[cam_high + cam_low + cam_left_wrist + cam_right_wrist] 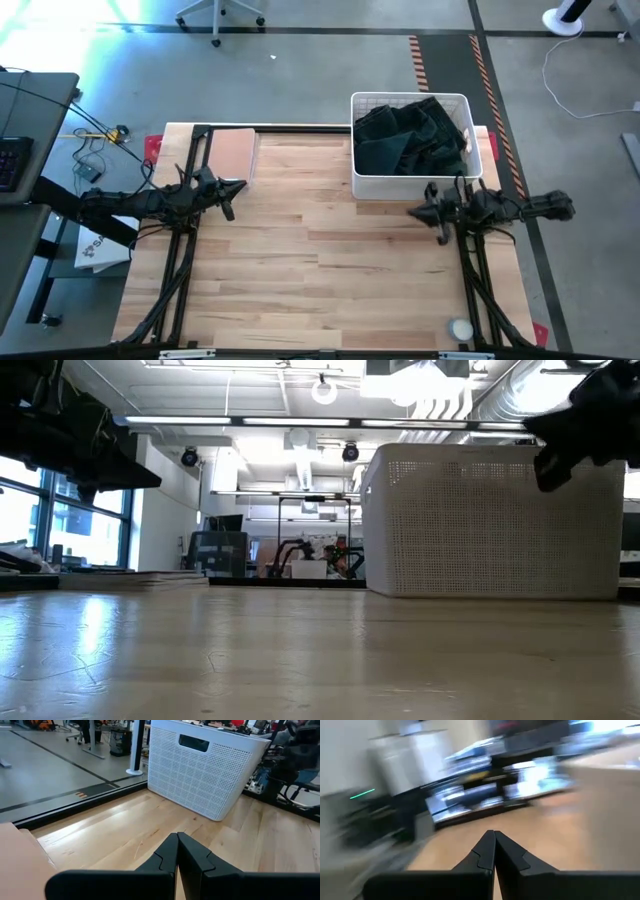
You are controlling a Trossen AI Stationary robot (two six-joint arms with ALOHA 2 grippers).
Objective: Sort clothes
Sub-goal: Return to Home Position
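Observation:
Several dark green and black clothes [408, 136] lie piled inside the white lattice basket [357, 185] at the table's far right. My left gripper [240, 186] is shut and empty above the table's left side, next to the flat tan board [230, 152]; its fingertips [176, 836] point toward the basket [200, 770]. My right gripper [412, 211] is shut and empty just in front of the basket's near wall; the right wrist view [494, 834] is blurred. In the low view the basket [490, 520] stands on the table with both arms above.
A small white round object [460, 329] lies at the table's near right corner. The tan board also shows in the left wrist view [20, 865]. The middle of the wooden table [320, 260] is bare. A desk with cables stands left of the table.

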